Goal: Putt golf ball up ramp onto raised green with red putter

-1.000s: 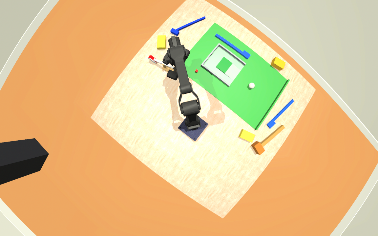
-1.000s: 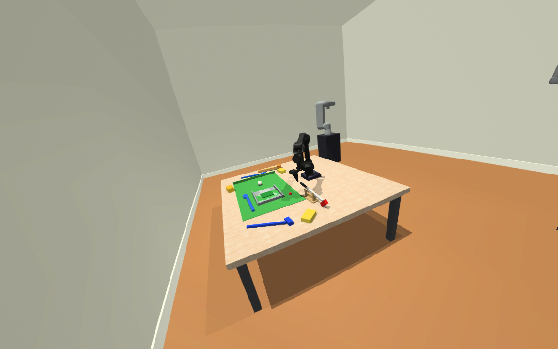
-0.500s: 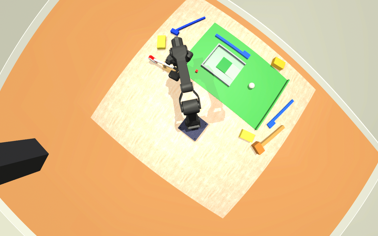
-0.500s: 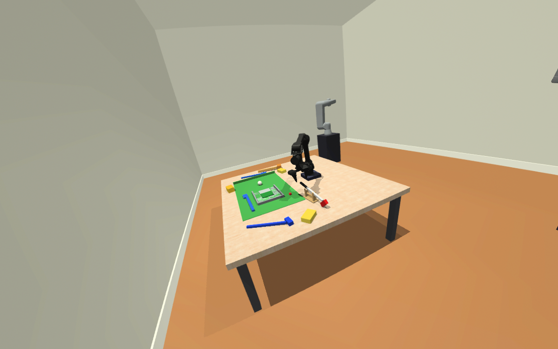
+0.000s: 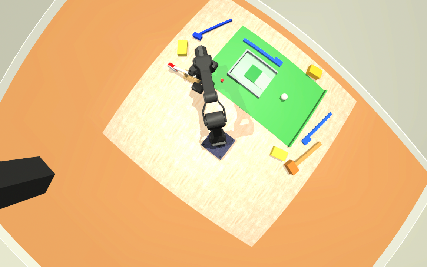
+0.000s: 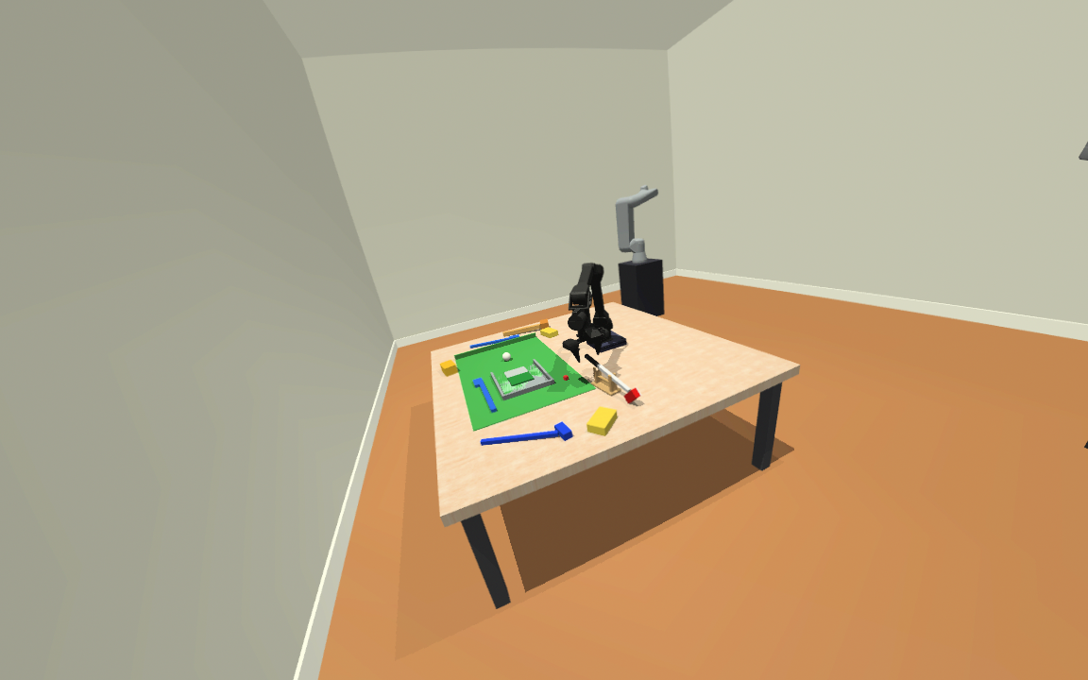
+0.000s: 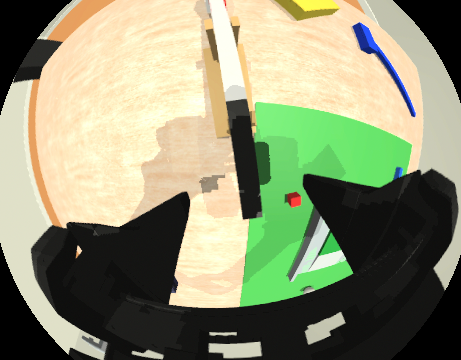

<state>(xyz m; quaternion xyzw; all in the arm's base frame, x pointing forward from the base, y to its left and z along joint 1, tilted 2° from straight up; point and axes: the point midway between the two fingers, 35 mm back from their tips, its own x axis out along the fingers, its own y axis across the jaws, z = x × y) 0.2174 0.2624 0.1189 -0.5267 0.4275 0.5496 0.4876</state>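
Above the wooden stand [image 7: 224,83], the gripper [image 7: 246,207] hangs wide open and empty; the red putter [image 7: 232,103] lies on that stand beside the green mat [image 7: 337,147]; I'd centre over its black grip, lower squarely, then close.

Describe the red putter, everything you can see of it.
The putter is a slim stick with a small red head, a white shaft and a black grip. It lies tilted across a small wooden stand, beside the green mat, its grip end towards the mat. The open end effector hangs above the grip, not touching it.
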